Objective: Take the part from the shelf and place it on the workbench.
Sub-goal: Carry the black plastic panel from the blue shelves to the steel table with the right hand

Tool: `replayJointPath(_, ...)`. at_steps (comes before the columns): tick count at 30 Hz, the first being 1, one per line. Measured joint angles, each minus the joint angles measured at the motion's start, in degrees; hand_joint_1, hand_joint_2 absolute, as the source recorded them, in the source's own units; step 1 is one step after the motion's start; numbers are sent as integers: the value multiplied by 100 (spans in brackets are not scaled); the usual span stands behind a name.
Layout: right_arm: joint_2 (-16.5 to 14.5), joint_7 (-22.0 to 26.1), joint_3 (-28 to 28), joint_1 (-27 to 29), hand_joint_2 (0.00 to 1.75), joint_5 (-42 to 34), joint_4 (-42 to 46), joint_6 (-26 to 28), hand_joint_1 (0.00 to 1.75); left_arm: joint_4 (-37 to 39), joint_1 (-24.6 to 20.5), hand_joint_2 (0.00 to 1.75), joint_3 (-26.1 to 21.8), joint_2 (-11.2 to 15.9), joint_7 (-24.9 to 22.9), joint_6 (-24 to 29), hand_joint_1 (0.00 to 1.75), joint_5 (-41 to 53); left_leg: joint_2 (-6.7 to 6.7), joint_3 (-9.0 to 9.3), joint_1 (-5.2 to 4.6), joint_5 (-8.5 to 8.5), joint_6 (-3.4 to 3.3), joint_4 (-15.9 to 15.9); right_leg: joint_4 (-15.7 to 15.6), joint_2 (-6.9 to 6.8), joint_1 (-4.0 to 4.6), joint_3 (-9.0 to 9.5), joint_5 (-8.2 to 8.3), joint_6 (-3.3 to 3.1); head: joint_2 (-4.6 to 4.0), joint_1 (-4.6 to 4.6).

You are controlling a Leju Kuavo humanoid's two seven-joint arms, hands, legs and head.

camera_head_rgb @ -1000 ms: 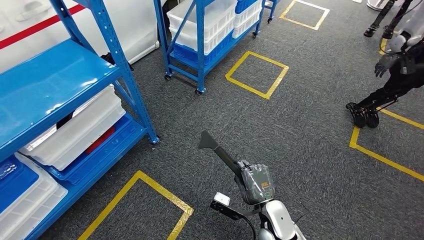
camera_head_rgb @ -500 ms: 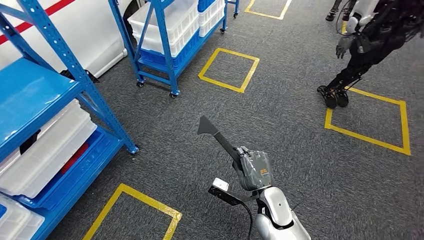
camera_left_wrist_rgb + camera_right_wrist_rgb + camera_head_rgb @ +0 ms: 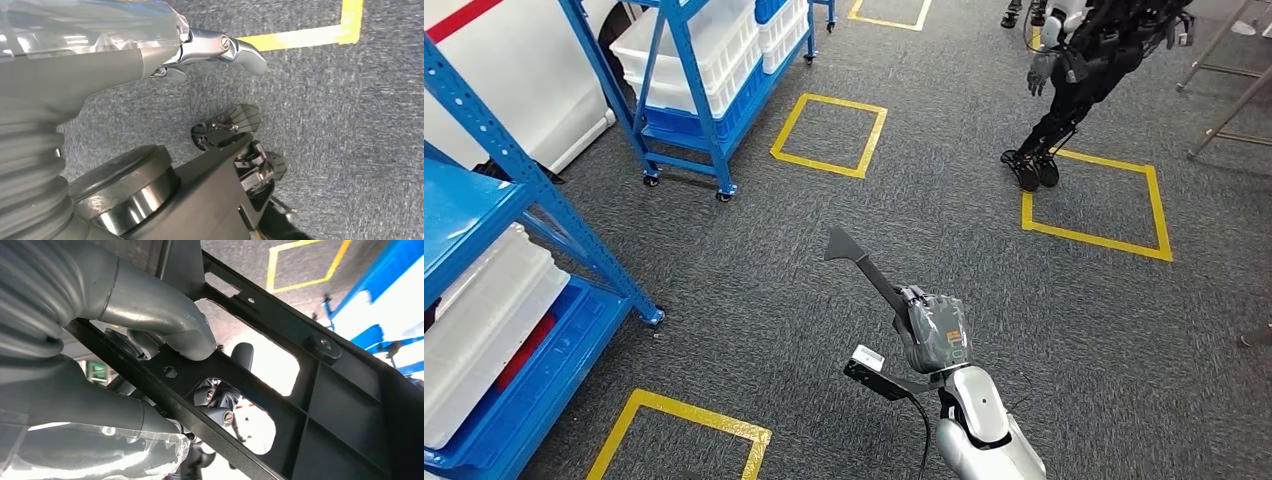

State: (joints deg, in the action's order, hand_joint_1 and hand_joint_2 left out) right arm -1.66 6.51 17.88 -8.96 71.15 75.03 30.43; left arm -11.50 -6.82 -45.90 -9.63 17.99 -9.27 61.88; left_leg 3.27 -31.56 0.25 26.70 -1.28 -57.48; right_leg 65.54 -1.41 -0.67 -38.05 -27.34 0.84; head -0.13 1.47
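The right hand [image 3: 936, 337] grips the black part [image 3: 862, 268] above the grey carpet [image 3: 1064, 330]. The left hand [image 3: 220, 47] hangs empty, fingers apart. Farther left stands a blue shelf [image 3: 484, 230], off to the right another robot [image 3: 1079, 70].

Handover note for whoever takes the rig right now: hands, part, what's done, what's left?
Right hand: grips the black part, holding it out over the carpet.
Left hand: hangs by the body, holding nothing; fingers apart.
Shelves: blue shelf with white bins on the left, a second blue rack further off.
Done: part is off the shelf.
Left: carry it to the workbench and set it down.
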Motion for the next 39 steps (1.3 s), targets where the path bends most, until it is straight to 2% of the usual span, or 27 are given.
replayJointPath(1, 0, 0, -7, -4, 175, 1, -2, 2, 175, 0, -5, 175, 0, -1, 0, 0, 0, 0, 48, 6, -13, 18, 23, -9, -357, -97, 21, 185, 113, -27, 0, 1)
replayJointPath(2, 0, 0, -10, -7, 175, 2, -4, 3, 175, 0, -10, 175, 0, -1, -1, -1, 0, 1, 91, 13, -26, 32, 50, -16, -577, -161, 45, 294, 161, -55, 0, 1)
replayJointPath(3, 1, 0, -13, -9, 175, 2, -8, 4, 175, 0, -14, 175, 0, -1, -2, -1, 0, 1, 132, 17, -38, 42, 79, -18, -663, -179, 69, 325, 159, -83, 0, 1)
replayJointPath(5, 1, -8, -20, -9, 175, 2, -11, 3, 175, 0, -25, 175, 0, -3, -8, -2, 0, 3, 207, 31, -42, 59, 145, -14, -685, -68, 83, 315, 178, -146, 0, 2)
replayJointPath(7, -7, -37, -26, -38, 175, 5, -13, -11, 175, 0, -34, 175, 0, -5, -27, 1, 0, 5, 76, -12, -19, 180, 207, -151, -729, 32, 56, 327, 212, -217, 0, 1)
replayJointPath(9, -29, -74, -26, -130, 175, 11, -33, -51, 175, 0, -35, 175, 0, -5, -65, 8, 0, 8, -173, -266, 4, 511, 240, -732, -753, 136, 40, 334, 238, -270, 0, 1)
replayJointPath(11, -48, -94, -26, -245, 175, 14, -81, -101, 175, 0, -31, 175, 0, -6, -110, 15, 0, 10, -267, -634, 8, 806, 250, -1499, -744, 265, 49, 326, 246, -292, 0, 2)
replayJointPath(12, -52, -99, -27, -289, 175, 13, -110, -117, 175, 0, -31, 175, 0, -8, -127, 17, 0, 11, -276, -738, 8, 816, 249, -1688, -737, 333, 53, 324, 247, -293, 0, 2)
replayJointPath(13, -52, -102, -28, -323, 175, 9, -138, -126, 175, 0, -34, 175, 0, -10, -136, 17, 0, 11, -280, -739, 8, 713, 243, -1651, -725, 400, 55, 324, 247, -293, 0, 2)
replayJointPath(14, -52, -104, -30, -349, 175, 3, -163, -128, 175, 0, -39, 175, 0, -12, -139, 17, 0, 11, -303, -634, 10, 517, 230, -1392, -712, 469, 55, 324, 245, -289, 0, 2)
replayJointPath(16, -52, -96, -34, -385, 175, -21, -205, -116, 175, 0, -52, 175, 0, -13, -139, 16, 0, 11, -505, -288, 24, 129, 194, -595, -677, 598, 58, 313, 238, -264, 0, 2)
replayJointPath(18, -52, -61, -40, -368, 175, -48, -226, -75, 175, 0, -63, 175, 0, -12, -121, 4, 0, 10, -697, -83, 28, 0, 163, -142, -659, 711, 51, 279, 247, -201, 0, 2)
replayJointPath(19, -52, -40, -45, -315, 175, -55, -219, -45, 175, 0, -64, 175, 0, -12, -101, -5, 0, 8, -714, -61, 21, 15, 149, -100, -664, 761, 45, 263, 260, -162, 0, 2)
replayJointPath(20, -49, -21, -51, -229, 175, -56, -193, -13, 175, 0, -63, 175, 0, -13, -73, -13, 0, 5, -672, -53, 22, 0, 124, -81, -678, 806, 37, 252, 276, -123, 0, 2)
replayJointPath(21, -43, -6, -56, -126, 175, -52, -159, 15, 175, 0, -61, 175, 0, -14, -45, -17, 0, 2, -617, -43, 31, -22, 90, -49, -669, 782, 35, 244, 264, -94, 0, 2)
replayJointPath(23, -29, 10, -63, 37, 175, -43, -91, 49, 175, 0, -53, 175, 0, -18, 1, -19, 0, -7, -488, -30, 48, -67, 19, 17, -408, 552, 49, 115, 74, -49, 0, 1)
replayJointPath(25, -24, 13, -63, 100, 175, -36, -61, 63, 175, 0, -23, 175, -1, -16, 21, -19, 0, -21, -336, -35, 30, -76, -17, 34, 268, 282, 36, -206, -297, -14, 0, 0)
replayJointPath(26, -24, 13, -63, 122, 175, -31, -57, 66, 175, 0, -6, 175, -1, -11, 25, -19, 0, -29, -258, -39, 21, -73, -23, 33, 625, 230, 18, -375, -439, 7, 0, 0)
replayJointPath(27, -24, 8, -63, 149, 175, -18, -55, 67, 175, 0, 7, 175, -2, -6, 30, -19, 0, -41, -184, -42, 17, -68, -24, 32, 841, 201, 1, -476, -488, 25, 0, 0)
replayJointPath(28, -26, -5, -63, 175, 175, 7, -55, 63, 175, 0, 13, 175, -3, 1, 38, -21, 0, -63, -117, -43, 16, -62, -20, 31, 850, 178, -15, -471, -433, 40, 0, -1)
replayJointPath(29, -35, -23, -63, 193, 175, 45, -54, 52, 175, 0, 15, 175, -8, 6, 47, -25, 0, -87, -55, -40, 17, -55, -10, 27, 626, 142, -29, -346, -285, 49, 0, -1)
replayJointPath(30, -56, -50, -62, 199, 175, 97, -49, 32, 175, 0, 16, 175, -16, 11, 57, -30, 0, -117, -2, -34, 18, -43, 7, 20, 232, 67, -37, -129, -96, 51, 0, -1)
replayJointPath(32, -138, -111, -53, 167, 175, 216, -33, -33, 175, 0, 22, 175, -43, 27, 78, -42, 0, -166, 95, -23, -3, -10, 61, -1, -475, -107, -9, 251, 124, 13, 0, 0)
replayJointPath(34, -248, -162, -35, 112, 175, 320, -22, -111, 175, 0, 35, 175, -76, 46, 103, -48, 0, -205, 182, -8, -23, 17, 128, -10, -682, -135, 37, 343, 132, -52, 0, 1)
replayJointPath(36, -339, -188, -22, 66, 175, 392, -22, -174, 175, 0, 40, 175, -114, 56, 125, -50, 0, -232, 230, 9, -11, 40, 197, -15, -703, -29, 34, 338, 154, -121, 0, 1)
replayJointPath(38, -426, -205, -16, 12, 175, 435, -20, -228, 175, 0, 44, 175, -139, 67, 147, -50, 0, -252, 45, -67, 19, 205, 258, -232, -737, 61, 10, 351, 181, -194, 0, 2)
replayJointPath(39, -474, -209, -10, -18, 175, 454, -19, -259, 175, 0, 52, 175, -148, 74, 157, -50, 0, -265, -94, -188, 34, 373, 280, -516, -746, 106, 0, 357, 192, -225, 0, 2)
